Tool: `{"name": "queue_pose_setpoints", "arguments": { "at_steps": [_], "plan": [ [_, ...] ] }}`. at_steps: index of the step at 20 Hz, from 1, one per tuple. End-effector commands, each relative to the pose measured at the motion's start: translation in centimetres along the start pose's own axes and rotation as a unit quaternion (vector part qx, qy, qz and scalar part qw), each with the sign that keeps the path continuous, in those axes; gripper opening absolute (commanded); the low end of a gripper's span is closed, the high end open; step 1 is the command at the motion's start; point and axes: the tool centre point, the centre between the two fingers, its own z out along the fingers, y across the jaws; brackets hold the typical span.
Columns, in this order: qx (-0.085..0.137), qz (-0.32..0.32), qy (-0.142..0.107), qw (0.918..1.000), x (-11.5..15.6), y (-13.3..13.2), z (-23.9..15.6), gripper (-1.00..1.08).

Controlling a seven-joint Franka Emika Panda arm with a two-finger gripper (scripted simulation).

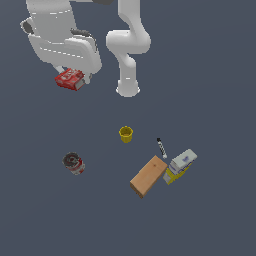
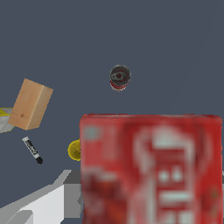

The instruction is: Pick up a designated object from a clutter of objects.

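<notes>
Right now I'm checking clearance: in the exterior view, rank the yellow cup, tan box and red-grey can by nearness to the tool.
1. yellow cup, middle, below the tool holding the red box.
2. red-grey can, toward the view's left; close to the cup's rank.
3. tan box, lower right, clearly farthest.

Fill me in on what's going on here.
A white robot arm has picked a small red box out of a scatter of items and holds it in its hand, lifted well above the dark floor. In the wrist view the box fills much of the frame. Left below are a yellow cup, a red-and-grey can off by itself, a black-and-white marker, a tan box and a white-and-yellow carton beside it.
</notes>
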Motion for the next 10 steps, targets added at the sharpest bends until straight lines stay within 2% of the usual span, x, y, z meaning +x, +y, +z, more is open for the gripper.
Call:
{"name": "queue_pose_setpoints", "arguments": {
  "at_steps": [1, 10],
  "plan": [
    [0.0, 0.0, -0.001, 1.0, -0.4, 0.4, -1.4, -1.0],
    [0.0, -0.001, -0.001, 1.0, -0.9, 1.0, -3.4, -1.0]
  ]
}}
